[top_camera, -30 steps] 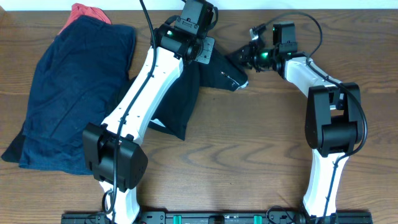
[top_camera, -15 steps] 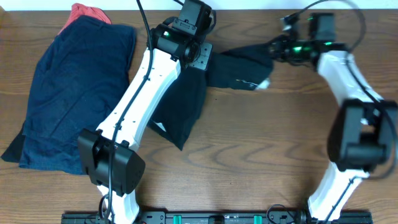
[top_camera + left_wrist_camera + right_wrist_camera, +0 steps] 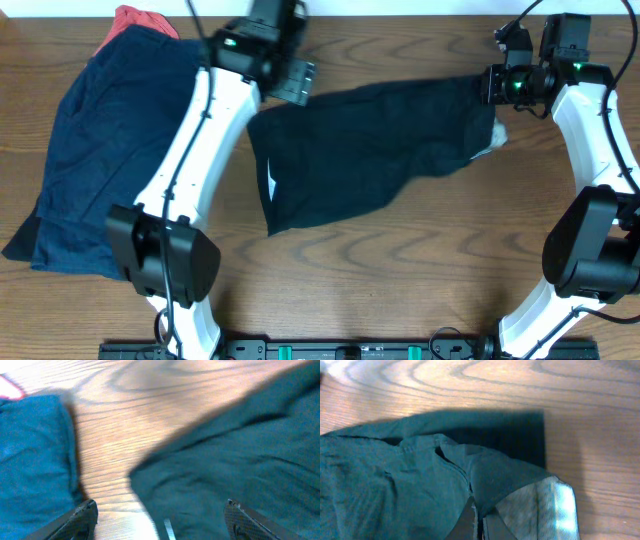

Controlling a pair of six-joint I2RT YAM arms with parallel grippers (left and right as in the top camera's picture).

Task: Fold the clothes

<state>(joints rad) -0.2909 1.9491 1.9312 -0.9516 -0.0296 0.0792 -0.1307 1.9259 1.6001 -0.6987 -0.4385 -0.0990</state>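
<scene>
Left claw wide, right claw tight

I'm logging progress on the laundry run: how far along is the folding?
Done: nothing looks folded yet; the black shorts only lie spread out in the middle. In hand: the right gripper is shut on their dark cloth beside the whitish waistband, while the left gripper is open over their other end, holding nothing. Left: folding the shorts, then the rumpled navy garment and the red one peeking out from under it.

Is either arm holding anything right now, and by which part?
The right gripper pinches the black shorts at the edge beside the whitish waistband lining. The left gripper is open, holding nothing.
</scene>
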